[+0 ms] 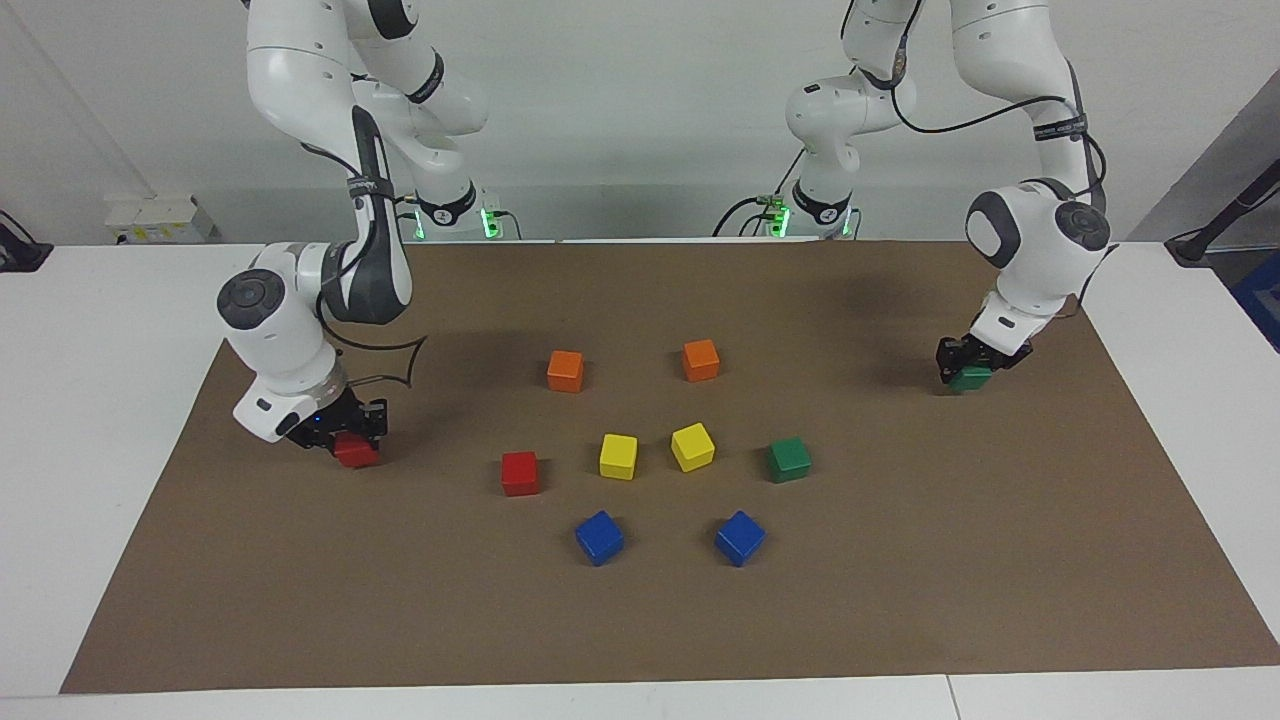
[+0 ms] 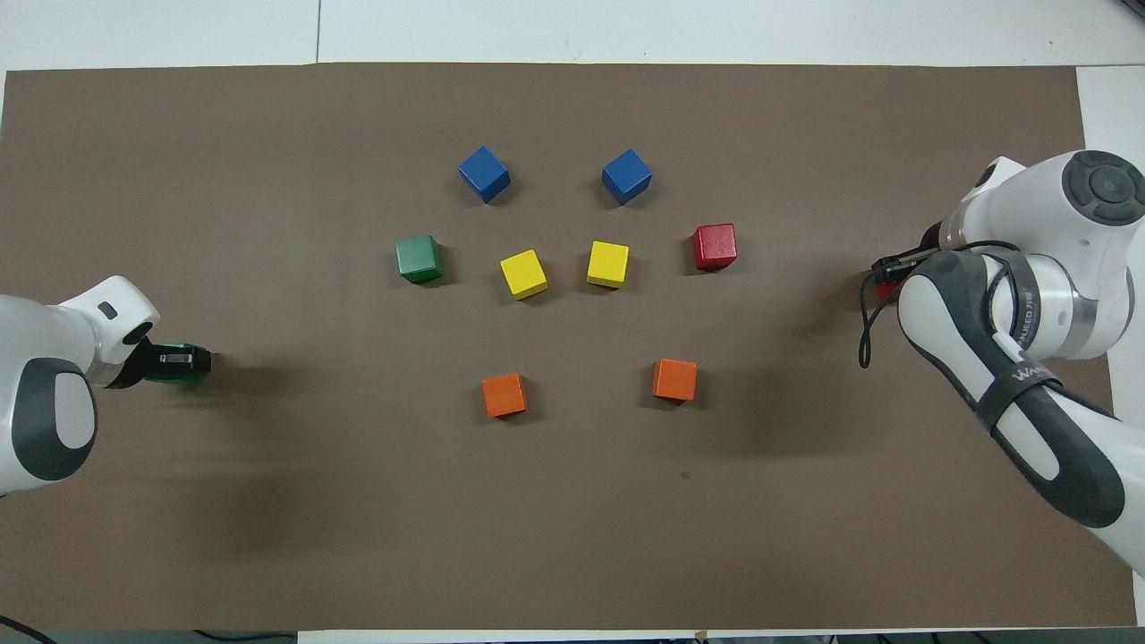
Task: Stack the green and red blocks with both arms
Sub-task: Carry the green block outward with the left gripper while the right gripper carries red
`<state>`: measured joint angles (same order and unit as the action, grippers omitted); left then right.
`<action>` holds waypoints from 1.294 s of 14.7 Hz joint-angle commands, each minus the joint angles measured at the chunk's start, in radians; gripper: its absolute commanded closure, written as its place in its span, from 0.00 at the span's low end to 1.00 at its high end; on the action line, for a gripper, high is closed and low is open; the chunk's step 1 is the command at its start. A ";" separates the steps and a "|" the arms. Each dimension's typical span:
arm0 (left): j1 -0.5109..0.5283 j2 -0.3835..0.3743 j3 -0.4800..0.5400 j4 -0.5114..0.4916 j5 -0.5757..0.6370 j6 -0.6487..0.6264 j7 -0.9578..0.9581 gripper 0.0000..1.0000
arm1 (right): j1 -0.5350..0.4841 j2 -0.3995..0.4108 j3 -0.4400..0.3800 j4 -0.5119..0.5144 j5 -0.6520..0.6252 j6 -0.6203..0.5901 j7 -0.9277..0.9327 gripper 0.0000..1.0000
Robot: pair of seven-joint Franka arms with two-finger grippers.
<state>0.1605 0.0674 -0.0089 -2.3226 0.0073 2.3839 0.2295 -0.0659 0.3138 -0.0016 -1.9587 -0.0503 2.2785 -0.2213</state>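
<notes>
A dark green block (image 1: 788, 459) sits on the brown mat toward the left arm's end of the group of cubes; it also shows in the overhead view (image 2: 419, 258). A bright red block (image 1: 520, 473) sits toward the right arm's end (image 2: 715, 247). My left gripper (image 1: 968, 368) is low at the mat near its own end, shut on the second green block (image 1: 971, 381), seen from above (image 2: 179, 377). My right gripper (image 1: 345, 438) is low at its end of the mat, shut on the second red block (image 1: 357, 455), mostly hidden under the arm in the overhead view.
Two orange cubes (image 1: 565, 371) (image 1: 701, 360) lie nearest the robots. Two yellow cubes (image 1: 618, 456) (image 1: 692, 446) lie between the free red and green blocks. Two blue cubes (image 1: 599, 537) (image 1: 740, 538) lie farthest. The brown mat (image 1: 900, 600) covers a white table.
</notes>
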 commanded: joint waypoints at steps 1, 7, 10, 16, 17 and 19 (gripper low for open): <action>-0.009 0.012 0.007 -0.009 -0.010 0.031 0.022 1.00 | -0.018 -0.005 0.012 -0.020 -0.002 0.026 -0.016 1.00; -0.010 0.028 0.007 -0.011 -0.010 0.058 0.022 1.00 | -0.035 -0.005 0.014 -0.031 0.004 0.026 -0.018 1.00; -0.007 0.029 0.007 -0.011 -0.010 0.058 0.063 1.00 | -0.038 -0.007 0.014 -0.034 0.006 0.026 -0.018 1.00; 0.005 0.032 0.007 -0.001 -0.010 0.060 0.174 0.00 | -0.037 -0.007 0.014 -0.037 0.006 0.035 0.011 0.00; 0.004 0.034 0.007 0.003 -0.010 0.054 0.174 0.00 | -0.037 -0.007 0.014 -0.037 0.006 0.036 0.013 0.00; 0.001 0.032 0.007 0.040 -0.010 0.009 0.172 0.00 | -0.034 -0.007 0.014 -0.026 0.006 0.029 0.014 0.00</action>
<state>0.1619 0.0964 -0.0038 -2.3172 0.0072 2.4227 0.3768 -0.0858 0.3138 -0.0011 -1.9785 -0.0496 2.2883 -0.2182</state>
